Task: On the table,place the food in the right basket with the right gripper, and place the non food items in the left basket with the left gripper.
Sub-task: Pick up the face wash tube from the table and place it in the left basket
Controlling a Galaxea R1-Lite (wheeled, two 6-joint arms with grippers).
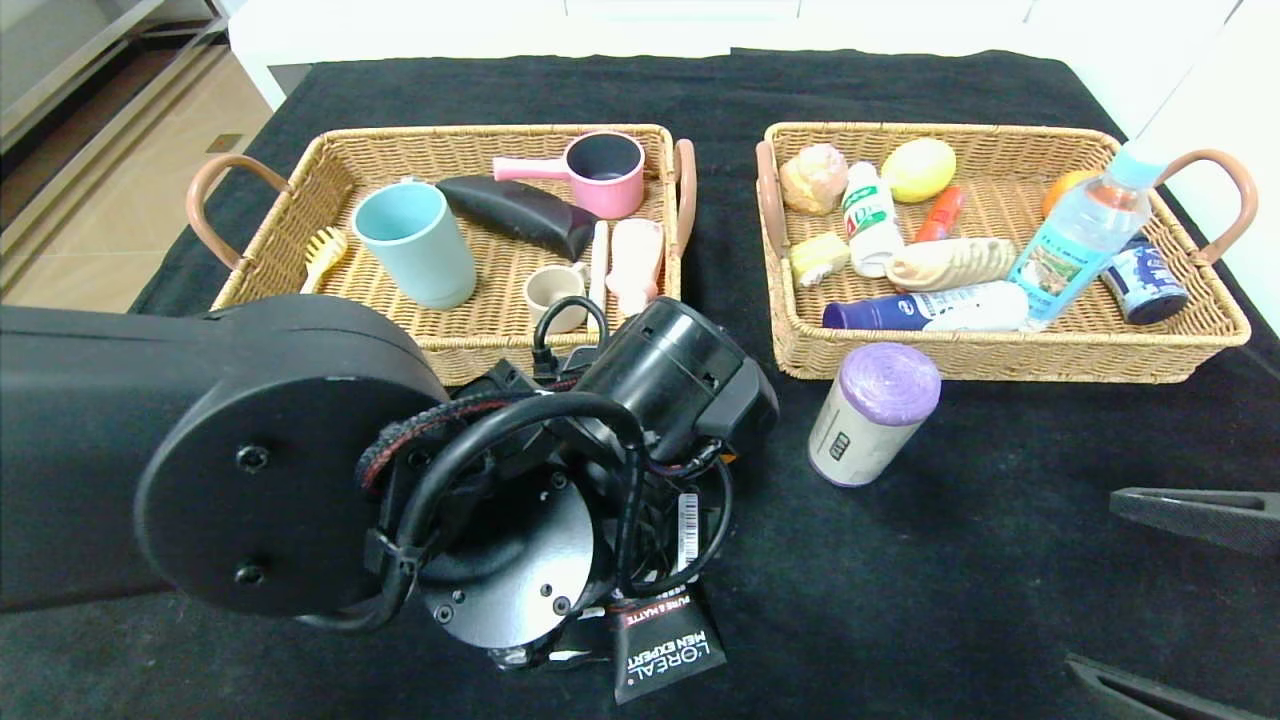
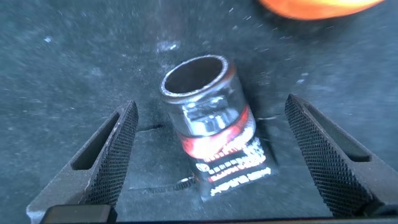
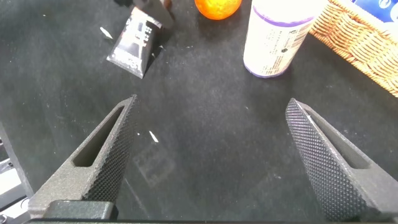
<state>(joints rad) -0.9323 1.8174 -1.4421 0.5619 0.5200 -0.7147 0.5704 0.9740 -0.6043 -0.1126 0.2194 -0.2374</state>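
Observation:
A black L'Oreal tube (image 2: 211, 134) with a silver cap lies on the black cloth; its end also shows in the head view (image 1: 665, 650). My left gripper (image 2: 208, 155) is open just above it, with a finger on each side and touching nothing. In the head view the left arm hides that gripper. An orange (image 3: 217, 6) lies just beyond the tube. A purple-capped white cylinder (image 1: 872, 412) stands before the right basket (image 1: 1000, 362). My right gripper (image 1: 1180, 600) is open and empty over bare cloth at the near right.
The left basket (image 1: 300, 180) holds a blue cup, a pink pot, a black case, a brush and a small cup. The right basket holds a water bottle, a lemon, bread, bottles and a can. The table's edges lie far left and far right.

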